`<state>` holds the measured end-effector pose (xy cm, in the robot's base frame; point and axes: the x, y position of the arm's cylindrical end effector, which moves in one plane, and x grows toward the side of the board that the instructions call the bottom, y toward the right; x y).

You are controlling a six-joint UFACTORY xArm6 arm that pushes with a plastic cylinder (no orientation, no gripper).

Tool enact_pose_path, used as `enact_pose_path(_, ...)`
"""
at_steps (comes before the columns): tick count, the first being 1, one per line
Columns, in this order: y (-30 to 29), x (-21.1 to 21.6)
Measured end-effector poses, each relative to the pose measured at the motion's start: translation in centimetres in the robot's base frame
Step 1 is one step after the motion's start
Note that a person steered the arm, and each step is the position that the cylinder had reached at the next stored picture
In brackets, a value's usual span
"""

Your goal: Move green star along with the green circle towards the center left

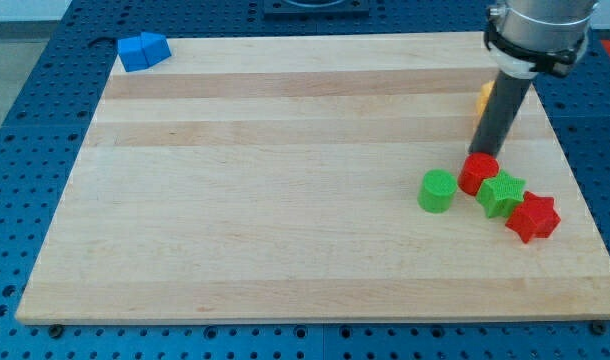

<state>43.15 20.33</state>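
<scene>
The green star [501,193] lies at the view's right, wedged between a red block [477,172] on its upper left and a red star [532,217] on its lower right. The green circle [437,191] stands just left of that cluster, a small gap from the red block. My tip [482,152] comes down from the view's top right and sits at the top edge of the red block, above and left of the green star and up and to the right of the green circle.
A yellow block [483,98] is partly hidden behind the rod near the right edge. Two blue blocks [143,50] sit at the board's top left corner. The wooden board [265,200] lies on a blue perforated table.
</scene>
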Motion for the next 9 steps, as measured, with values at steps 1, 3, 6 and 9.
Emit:
enact_pose_path(1, 0.2, 0.0)
enact_pose_path(3, 4.6, 0.7)
enact_pose_path(6, 5.1, 1.9)
enact_pose_path(9, 9.9, 1.3)
